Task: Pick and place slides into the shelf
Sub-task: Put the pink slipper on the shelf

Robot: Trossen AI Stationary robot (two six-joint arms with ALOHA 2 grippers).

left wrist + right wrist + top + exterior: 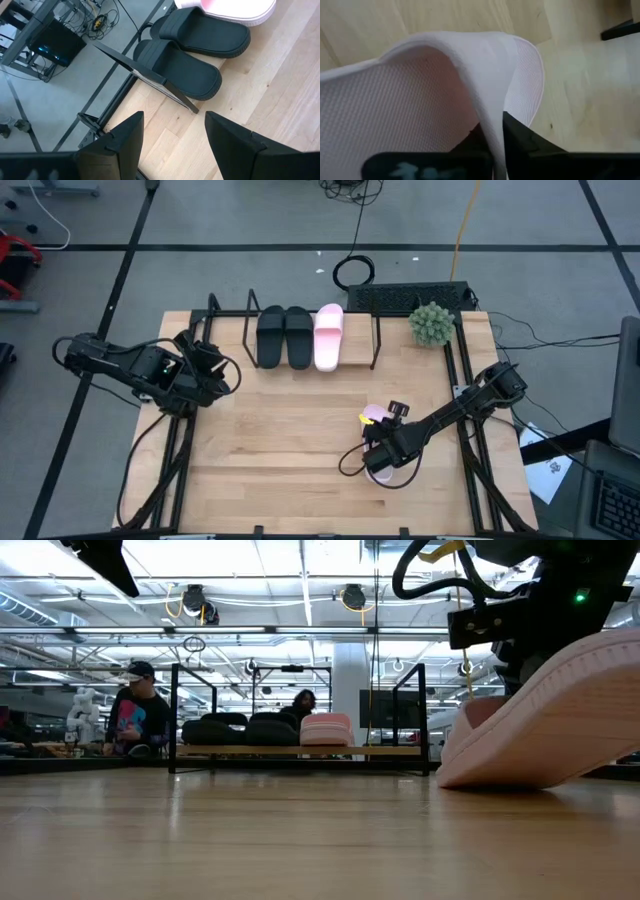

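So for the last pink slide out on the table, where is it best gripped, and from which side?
By its wide strap, from above. The pink slide sits tilted, one end raised, so the strap's arch leaves room for a finger underneath. The right gripper already pinches that strap this way. The left gripper waits open by the shelf.

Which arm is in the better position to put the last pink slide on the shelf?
The right. Its gripper already grips the strap of the last pink slide, one end raised off the table. The left gripper is open and empty beside the shelf, far from that slide.
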